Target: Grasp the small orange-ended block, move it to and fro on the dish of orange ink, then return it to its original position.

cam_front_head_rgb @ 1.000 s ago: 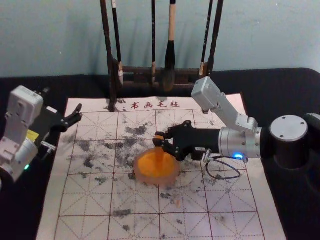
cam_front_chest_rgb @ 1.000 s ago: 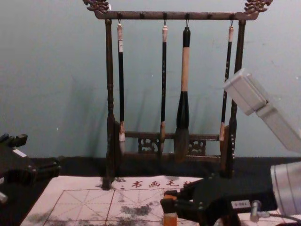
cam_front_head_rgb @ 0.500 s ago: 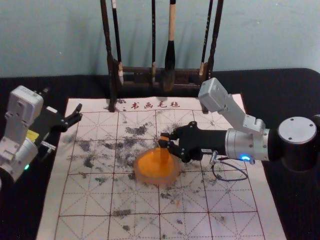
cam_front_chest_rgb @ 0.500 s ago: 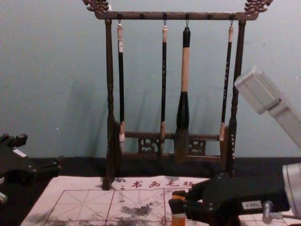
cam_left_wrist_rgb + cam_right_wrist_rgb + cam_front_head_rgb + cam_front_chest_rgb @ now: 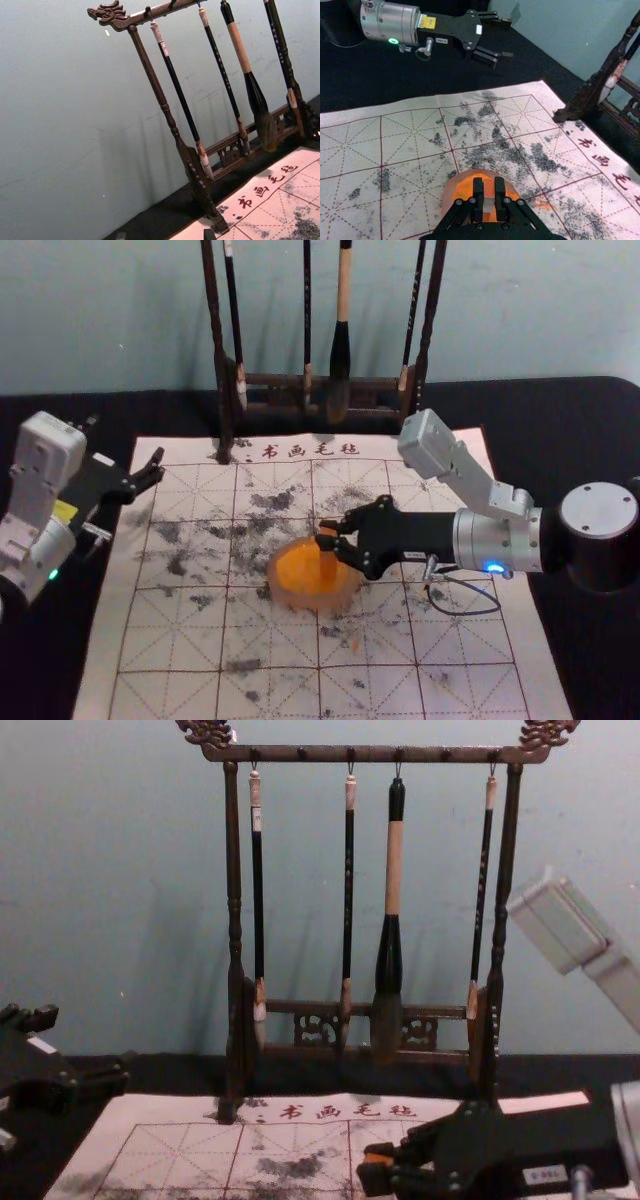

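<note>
At the left of the head view, the left gripper (image 5: 155, 466) is parked near the mat's upper left corner, its two fingers parted wide with a gap between their tips; the right wrist view also shows them spread. Its arm comes in from the left edge and slants up and inward, the fingers aimed toward the right of the frame. Just below the middle of the frame, the round dish (image 5: 347, 600) sits on the gridded mat (image 5: 470, 625), with orange ink (image 5: 293, 573) inside its pale, pinkish rim. Over the upper right part of the dish stands the small orange-ended block (image 5: 328, 558), roughly upright, its lower end down at the ink; whether it touches the bottom cannot be told. The right gripper (image 5: 324, 535) has this block pinched between its fingertips, one finger on each side. In the right wrist view the two fingers press on it from opposite sides, with a pale band showing between its orange parts. The right arm reaches in from the right edge of the head view, nearly level, its gripper pointing left across the mat. At the top, behind the mat, the dark wooden rack (image 5: 220, 360) stands with brushes hanging in it, the thickest one (image 5: 341, 350) right of centre.
</note>
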{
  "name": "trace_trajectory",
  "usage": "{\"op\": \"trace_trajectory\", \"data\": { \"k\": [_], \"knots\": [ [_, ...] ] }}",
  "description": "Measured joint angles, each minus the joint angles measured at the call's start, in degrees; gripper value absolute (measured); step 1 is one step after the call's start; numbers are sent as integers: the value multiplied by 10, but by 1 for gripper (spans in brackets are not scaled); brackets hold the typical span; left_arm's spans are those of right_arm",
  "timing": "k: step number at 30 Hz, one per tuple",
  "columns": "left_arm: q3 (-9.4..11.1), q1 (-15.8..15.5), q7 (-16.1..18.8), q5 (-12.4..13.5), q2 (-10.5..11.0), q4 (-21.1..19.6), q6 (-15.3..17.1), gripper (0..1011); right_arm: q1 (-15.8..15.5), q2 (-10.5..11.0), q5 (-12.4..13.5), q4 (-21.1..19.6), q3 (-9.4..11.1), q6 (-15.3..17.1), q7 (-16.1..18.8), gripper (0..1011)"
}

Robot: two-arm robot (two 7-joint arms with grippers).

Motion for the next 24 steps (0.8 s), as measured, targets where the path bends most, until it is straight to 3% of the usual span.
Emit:
{"op": "trace_trajectory", "data": {
  "k": [24],
  "knots": [
    [0, 0, 0, 0, 0, 0, 0, 1001, 8, -19, 2, 12, -15, 3, 4, 131]
  ]
}}
